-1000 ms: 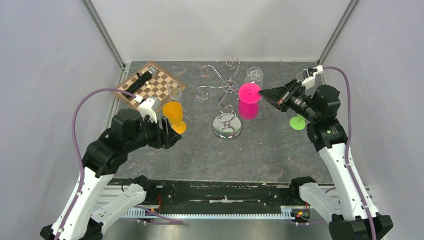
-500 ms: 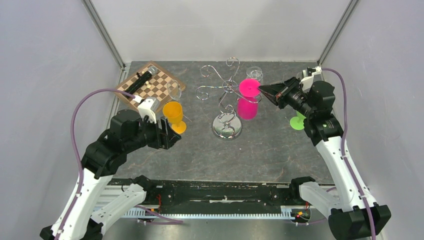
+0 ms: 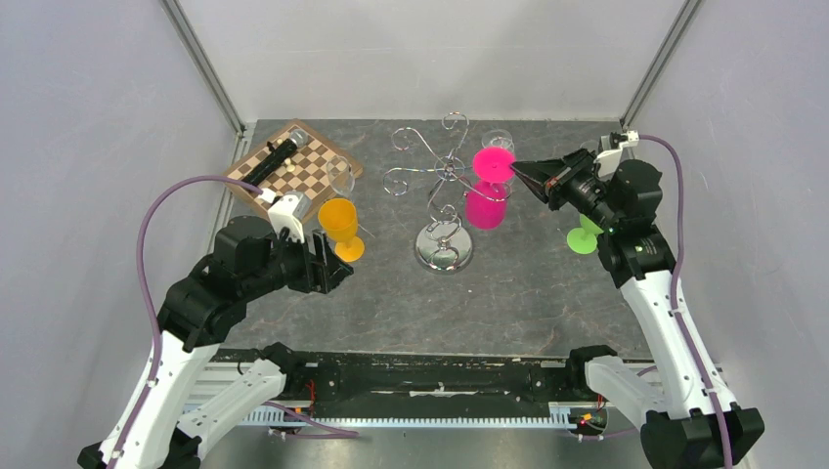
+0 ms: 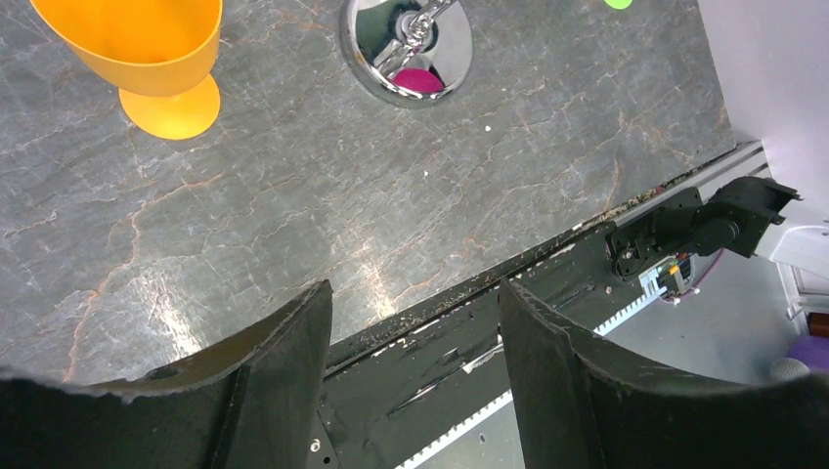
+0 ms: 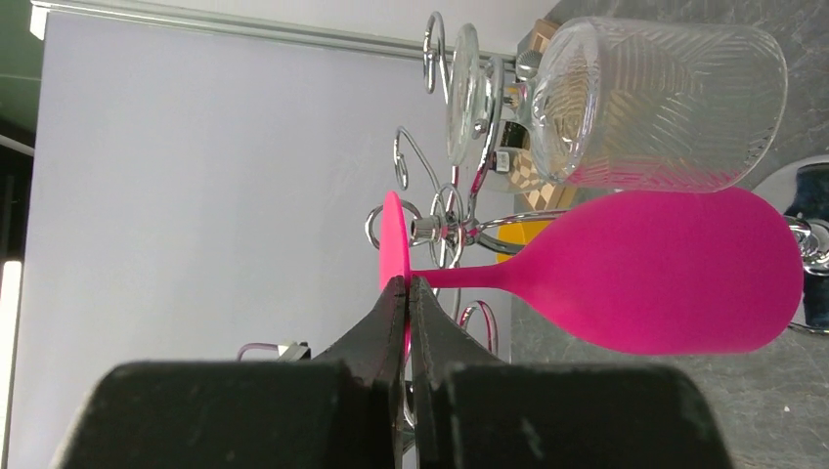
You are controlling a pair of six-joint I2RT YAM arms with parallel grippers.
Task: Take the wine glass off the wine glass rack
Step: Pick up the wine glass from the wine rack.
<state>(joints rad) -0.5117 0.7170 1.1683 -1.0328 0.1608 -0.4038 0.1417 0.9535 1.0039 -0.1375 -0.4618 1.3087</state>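
Note:
The chrome wine glass rack (image 3: 445, 186) stands mid-table on its round domed base (image 3: 444, 246). A pink wine glass (image 3: 486, 205) hangs upside down at the rack's right side. My right gripper (image 3: 516, 168) is shut on the edge of the glass's pink foot (image 5: 393, 244). In the right wrist view the gripper (image 5: 408, 288) pinches the thin disc, and the pink bowl (image 5: 665, 269) points away to the right. A clear wine glass (image 5: 665, 107) hangs on the rack (image 5: 445, 230) beside it. My left gripper (image 4: 415, 293) is open and empty, near the table's front left.
An orange wine glass (image 3: 340, 223) stands upright left of the rack, just beyond my left gripper (image 3: 332, 269). A chessboard (image 3: 303, 166) with a dark object on it lies at the back left. A green glass (image 3: 584, 237) stands under my right arm.
My right gripper has moved slightly back, and the pink glass's foot has shifted with it along the rack arm. The left arm has barely moved.

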